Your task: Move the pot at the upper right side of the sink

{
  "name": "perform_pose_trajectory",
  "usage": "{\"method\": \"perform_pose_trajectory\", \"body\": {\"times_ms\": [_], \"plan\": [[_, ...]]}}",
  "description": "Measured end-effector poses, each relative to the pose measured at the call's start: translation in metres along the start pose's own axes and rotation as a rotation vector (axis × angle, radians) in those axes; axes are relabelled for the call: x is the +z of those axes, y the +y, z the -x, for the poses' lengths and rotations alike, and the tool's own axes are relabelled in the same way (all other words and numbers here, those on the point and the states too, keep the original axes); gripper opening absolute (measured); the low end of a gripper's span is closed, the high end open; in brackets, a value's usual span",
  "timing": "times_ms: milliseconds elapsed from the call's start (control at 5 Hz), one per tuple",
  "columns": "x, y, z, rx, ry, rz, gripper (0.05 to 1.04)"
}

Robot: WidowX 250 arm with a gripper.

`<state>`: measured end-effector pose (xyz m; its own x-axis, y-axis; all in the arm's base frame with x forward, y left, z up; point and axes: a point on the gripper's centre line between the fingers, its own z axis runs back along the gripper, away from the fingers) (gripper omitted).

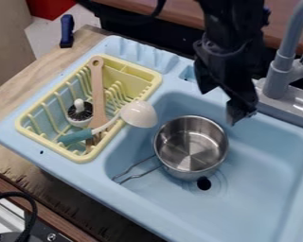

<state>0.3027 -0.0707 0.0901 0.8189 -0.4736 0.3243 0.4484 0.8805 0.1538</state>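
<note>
Gripper [219,107] hangs over the sink [268,189], apparently tilted.

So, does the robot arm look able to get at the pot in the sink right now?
Probably yes: the end effector hangs close to the pot, off its upper right rim, and nothing appears to stand between them.
</note>
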Motion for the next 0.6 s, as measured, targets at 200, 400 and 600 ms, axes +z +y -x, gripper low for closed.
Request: {"method": "perform_pose_trajectory", "body": {"times_ms": [200, 400, 600], "plan": [[0.003, 0.019, -0.003, 0.202, -0.014, -0.073, 0.987], [0.004, 0.053, -0.001, 0.386, -0.021, -0.142, 0.987], [0.001, 0.084, -0.001, 0.484, -0.011, -0.197, 0.987]]}}
